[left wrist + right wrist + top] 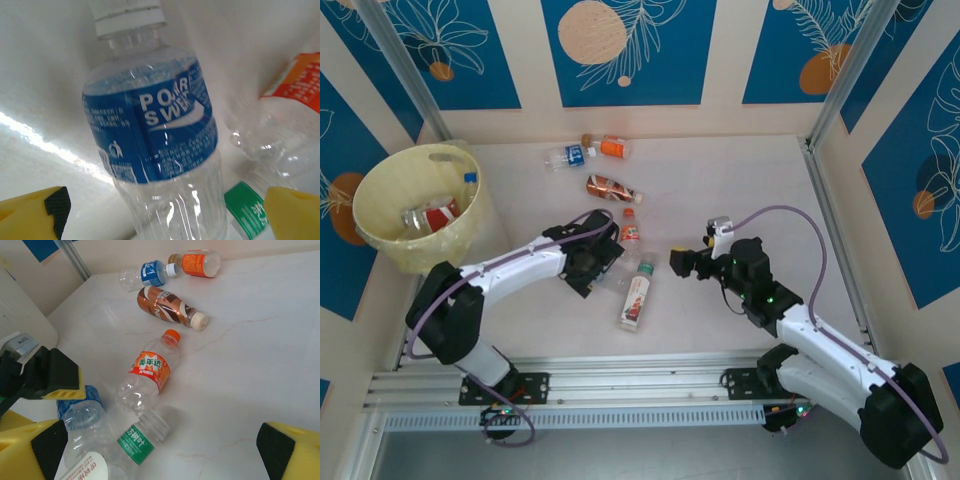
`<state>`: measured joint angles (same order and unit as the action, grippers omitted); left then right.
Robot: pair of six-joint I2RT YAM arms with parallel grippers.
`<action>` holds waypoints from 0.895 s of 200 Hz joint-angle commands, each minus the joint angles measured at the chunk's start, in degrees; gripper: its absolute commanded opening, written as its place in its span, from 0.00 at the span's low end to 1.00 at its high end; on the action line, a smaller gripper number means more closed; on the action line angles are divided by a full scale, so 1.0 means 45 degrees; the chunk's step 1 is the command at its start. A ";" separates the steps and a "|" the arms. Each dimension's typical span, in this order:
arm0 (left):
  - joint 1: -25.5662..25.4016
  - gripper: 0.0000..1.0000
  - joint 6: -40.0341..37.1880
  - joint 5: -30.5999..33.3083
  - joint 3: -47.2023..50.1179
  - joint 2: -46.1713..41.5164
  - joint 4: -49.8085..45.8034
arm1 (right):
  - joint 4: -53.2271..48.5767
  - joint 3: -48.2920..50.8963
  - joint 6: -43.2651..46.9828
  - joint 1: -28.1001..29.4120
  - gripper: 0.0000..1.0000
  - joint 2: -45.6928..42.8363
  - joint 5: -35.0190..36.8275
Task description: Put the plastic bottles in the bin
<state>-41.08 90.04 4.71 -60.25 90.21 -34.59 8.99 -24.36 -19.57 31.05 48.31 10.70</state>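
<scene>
— Looking nearest the arm bases, what lies on the worktop (740, 200)?
— A red-and-white bottle (635, 300) with a green neck label, lying flat.
— And the left fingers (30, 215)?
— Spread wide and gripping nothing. A blue-label bottle (150, 130) lies between them, with the green-label one crowding its side.
— The right fingers (292, 450)?
— Equally wide, empty, off to the right of that cluster.
— Farther out?
— An orange-capped bottle (630, 228), a brown bottle (612, 188), then a second blue-label bottle (570, 156) and an orange-label bottle (610, 147) cap to cap near the back wall.
— And the bin (380, 185)?
— At the far left, right beside the left arm, with a few bottles (435, 215) inside.
</scene>
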 commanded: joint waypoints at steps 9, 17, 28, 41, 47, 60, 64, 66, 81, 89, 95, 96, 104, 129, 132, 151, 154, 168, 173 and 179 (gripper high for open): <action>-0.0015 0.97 0.2609 0.0298 0.0294 0.0493 -0.0036 | -0.0489 0.0266 0.0515 -0.0190 0.99 -0.1087 0.0391; 0.0023 0.96 0.2588 0.0375 0.0245 0.0619 0.0037 | -0.0521 0.0312 0.0573 -0.0245 0.99 -0.1263 0.0376; 0.0076 0.93 0.2455 0.0398 0.0227 0.0796 0.0358 | -0.0556 0.0354 0.0604 -0.0342 0.99 -0.1371 0.0319; 0.0110 0.90 0.2388 0.0361 0.0085 0.1057 0.0440 | -0.0620 0.0374 0.0615 -0.0431 0.99 -0.1345 0.0260; 0.0144 0.88 0.2330 0.0360 0.0024 0.1173 0.0473 | -0.0629 0.0379 0.0590 -0.0472 0.99 -0.1280 0.0259; 0.0232 0.85 0.2290 0.0432 -0.0014 0.1388 0.0546 | -0.0691 0.0364 0.0517 -0.0503 0.99 -0.1124 0.0223; 0.0259 0.84 0.2278 0.0454 0.0003 0.1424 0.0631 | -0.0710 0.0355 0.0499 -0.0529 0.99 -0.1082 0.0193; 0.0261 0.82 0.2267 0.0466 0.0018 0.1448 0.0674 | -0.0715 0.0355 0.0482 -0.0527 0.99 -0.1048 0.0184; 0.0335 0.78 0.2198 0.0499 0.0061 0.1562 0.0927 | -0.0748 0.0299 0.0392 -0.0551 0.99 -0.0882 0.0104; 0.0315 0.78 0.2150 0.0447 0.0033 0.1658 0.0947 | -0.0765 0.0248 0.0366 -0.0552 0.99 -0.0808 0.0084; 0.0325 0.78 0.2125 0.0421 0.0020 0.1741 0.0918 | -0.0780 0.0202 0.0347 -0.0552 0.99 -0.0759 0.0100; 0.0323 0.78 0.2122 0.0419 0.0034 0.1755 0.0913 | -0.0774 0.0200 0.0346 -0.0552 0.99 -0.0748 0.0102; 0.0360 0.78 0.2139 0.0372 0.0056 0.1880 0.0909 | -0.0800 0.0145 0.0345 -0.0562 1.00 -0.0684 0.0118; 0.0610 0.74 0.2125 0.0204 0.0382 0.2257 0.1328 | -0.0903 -0.0069 0.0259 -0.0564 1.00 -0.0566 0.0152; 0.0654 0.73 0.2089 0.0194 0.0401 0.2272 0.1381 | -0.0907 -0.0079 0.0247 -0.0571 1.00 -0.0566 0.0160; 0.0866 0.69 0.1759 0.0290 0.0420 0.2335 0.1395 | -0.0947 -0.0181 0.0165 -0.0569 0.99 -0.0505 0.0176; 0.0884 0.68 0.1672 0.0346 0.0420 0.2316 0.1397 | -0.0952 -0.0186 0.0145 -0.0554 1.00 -0.0493 0.0171; 0.1007 0.66 0.1389 0.0633 0.0458 0.2191 0.1376 | -0.0927 -0.0243 0.0062 -0.0571 1.00 -0.0416 0.0253; 0.1058 0.65 0.1311 0.0722 0.0510 0.2138 0.1395 | -0.0925 -0.0260 0.0035 -0.0569 1.00 -0.0372 0.0302; 0.1116 0.64 0.1213 0.0802 0.0553 0.2092 0.1412 | -0.0924 -0.0306 -0.0037 -0.0564 1.00 -0.0297 0.0383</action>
<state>-38.02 93.95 5.91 -59.40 99.81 -27.79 4.82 -23.51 -18.41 28.77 46.30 11.16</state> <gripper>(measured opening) 0.660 0.997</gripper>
